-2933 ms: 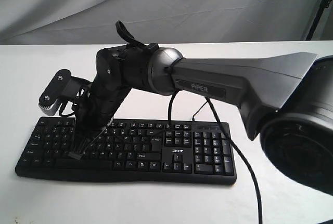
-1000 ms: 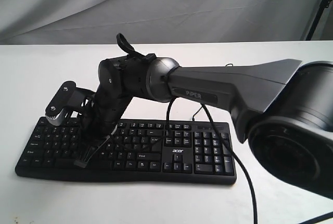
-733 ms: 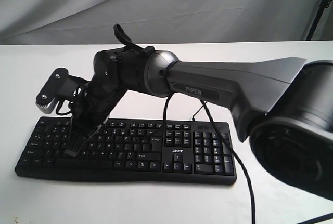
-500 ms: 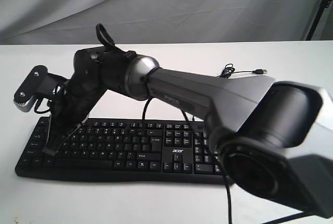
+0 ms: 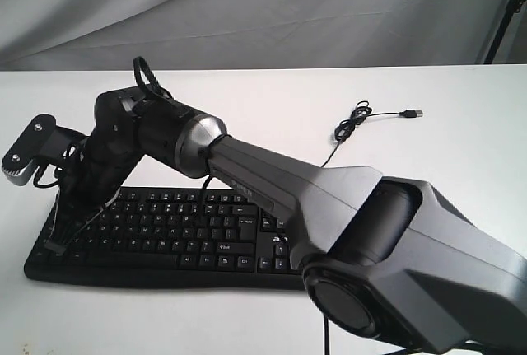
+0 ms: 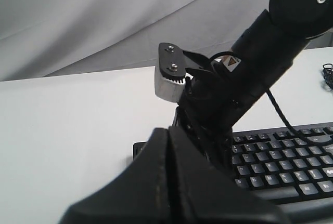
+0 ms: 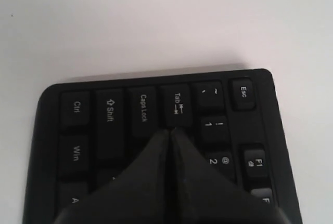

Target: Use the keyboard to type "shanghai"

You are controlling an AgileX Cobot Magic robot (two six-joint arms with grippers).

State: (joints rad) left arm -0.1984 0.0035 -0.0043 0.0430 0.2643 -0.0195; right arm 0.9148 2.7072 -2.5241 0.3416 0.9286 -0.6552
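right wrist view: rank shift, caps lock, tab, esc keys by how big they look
1. Shift key
2. Caps Lock key
3. Tab key, close to Caps Lock; the right pincer overlaps its edge, so unsure
4. Esc key, clearly smallest

Right end of the keyboard (image 5: 165, 231) behind the right arm (image 5: 346, 207), in the exterior view.

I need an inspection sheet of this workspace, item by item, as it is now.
Surface: white table.
Job's things: black keyboard lying flat on the table.
Clutter: nothing seen.
Grippers: right end effector shut, tips over the Tab key; left end effector shut, not seen in the exterior view.
Cables: thin USB cable on the table, plug not connected.
Surroundings: grey cloth backdrop; black pole at one corner.
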